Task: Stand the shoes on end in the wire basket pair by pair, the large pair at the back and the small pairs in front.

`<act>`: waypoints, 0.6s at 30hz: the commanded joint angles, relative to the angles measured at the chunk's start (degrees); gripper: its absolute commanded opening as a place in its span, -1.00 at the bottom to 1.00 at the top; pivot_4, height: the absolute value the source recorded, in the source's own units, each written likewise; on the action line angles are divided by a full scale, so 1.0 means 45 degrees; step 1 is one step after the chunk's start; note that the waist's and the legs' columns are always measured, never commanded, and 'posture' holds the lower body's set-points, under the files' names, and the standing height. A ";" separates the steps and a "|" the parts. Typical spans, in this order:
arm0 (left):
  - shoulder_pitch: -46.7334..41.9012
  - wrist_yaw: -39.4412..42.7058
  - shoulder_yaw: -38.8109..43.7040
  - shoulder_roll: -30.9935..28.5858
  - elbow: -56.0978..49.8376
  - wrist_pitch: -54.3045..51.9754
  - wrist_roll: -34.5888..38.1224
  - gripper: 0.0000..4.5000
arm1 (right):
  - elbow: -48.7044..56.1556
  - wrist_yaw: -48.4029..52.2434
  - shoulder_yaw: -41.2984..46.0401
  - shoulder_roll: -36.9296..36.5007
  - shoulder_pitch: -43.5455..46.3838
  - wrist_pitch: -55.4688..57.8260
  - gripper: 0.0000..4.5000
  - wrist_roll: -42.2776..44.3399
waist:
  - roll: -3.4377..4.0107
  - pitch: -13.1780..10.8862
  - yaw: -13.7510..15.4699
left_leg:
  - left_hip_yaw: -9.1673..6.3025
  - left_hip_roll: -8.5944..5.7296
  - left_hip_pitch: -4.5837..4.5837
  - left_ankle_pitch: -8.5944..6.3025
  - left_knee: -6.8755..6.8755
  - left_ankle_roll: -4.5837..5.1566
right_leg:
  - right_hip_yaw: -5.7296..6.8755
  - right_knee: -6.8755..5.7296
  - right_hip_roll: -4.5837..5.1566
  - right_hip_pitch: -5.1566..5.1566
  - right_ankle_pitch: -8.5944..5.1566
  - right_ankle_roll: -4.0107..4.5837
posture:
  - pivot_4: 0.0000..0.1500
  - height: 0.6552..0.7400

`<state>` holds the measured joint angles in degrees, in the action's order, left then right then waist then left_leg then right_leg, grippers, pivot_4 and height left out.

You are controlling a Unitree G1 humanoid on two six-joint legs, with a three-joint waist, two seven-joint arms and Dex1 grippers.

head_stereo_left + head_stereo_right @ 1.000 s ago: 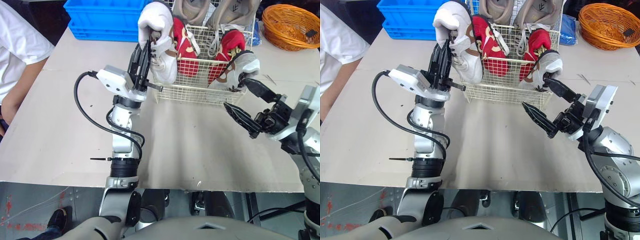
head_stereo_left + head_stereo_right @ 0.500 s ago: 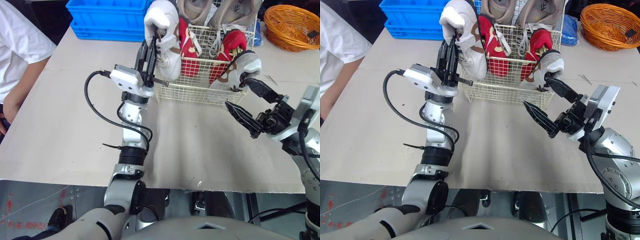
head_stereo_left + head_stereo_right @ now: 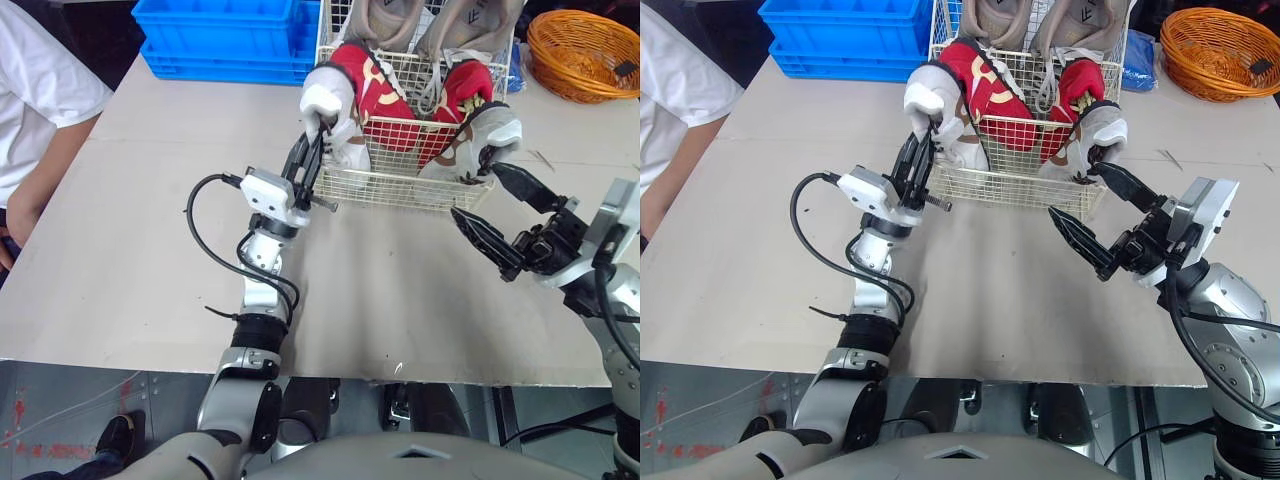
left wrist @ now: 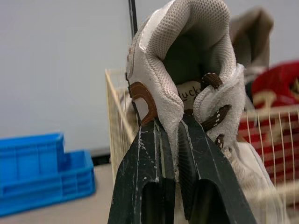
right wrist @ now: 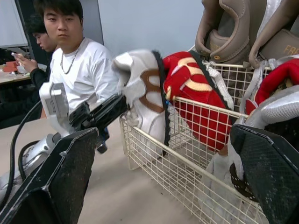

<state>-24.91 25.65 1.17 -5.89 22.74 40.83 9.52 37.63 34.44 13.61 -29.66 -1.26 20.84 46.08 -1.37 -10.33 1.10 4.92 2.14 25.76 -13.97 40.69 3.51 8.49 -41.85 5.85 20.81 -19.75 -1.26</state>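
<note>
**Lower now, the white shoe [image 3: 322, 102] is dropping into the wire basket [image 3: 400, 186]**

On the table [image 3: 130, 220], the wire basket is holding the large tan pair [image 3: 440, 25] on end at its back and the red shoes [image 3: 378, 95] in front. The left gripper [image 4: 170, 127] is clamping the white shoe's heel collar, standing it toe-down in the front left corner. The right gripper [image 3: 478, 192] is hovering spread wide before the front right corner.
</note>
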 commanded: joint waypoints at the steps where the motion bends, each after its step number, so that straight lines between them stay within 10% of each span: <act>1: 0.0722 0.0436 -0.0420 -0.0232 -0.0839 -0.1035 0.0161 -0.97 | 0.0455 0.0015 0.0314 -0.0074 -0.0055 -0.0328 1.00 -0.0007 | 0.0011 0.0007 -0.0022 | 0.0001 0.0000 -0.0001 -0.0001 0.0000 0.0001 | -0.0002 0.0002 0.0001 -0.0002 0.0000 0.0000 | 1.00 -0.27; 9: 0.1500 0.0811 -0.0704 -0.0577 -0.2258 -0.3327 0.0726 -0.97 | 0.0283 0.0291 0.0151 -0.0150 -0.0104 -0.0354 1.00 -0.0183 | 0.0088 0.0057 -0.0024 | 0.0007 -0.0001 -0.0017 0.0000 -0.0045 -0.0001 | -0.0005 0.0021 0.0002 -0.0003 -0.0001 0.0000 | 1.00 -0.27; 18: 0.1920 0.1159 -0.0231 -0.1059 -0.3179 -0.4438 0.1454 0.73 | 0.0019 0.0557 0.0059 -0.0272 0.0282 -0.0303 1.00 -0.0277 | 0.0115 0.0074 -0.0026 | 0.0002 -0.0001 -0.0037 0.0000 -0.0051 -0.0001 | -0.0007 0.0011 0.0001 -0.0015 0.0000 0.0000 | 1.00 -0.27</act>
<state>-17.00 30.43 -0.06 -10.26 9.76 22.13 15.51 37.07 36.64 13.28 -30.45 -0.69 20.34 44.47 -0.85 -10.00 0.98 4.93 2.14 25.61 -13.97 40.47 3.51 8.45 -41.81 5.85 20.75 -19.75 -1.26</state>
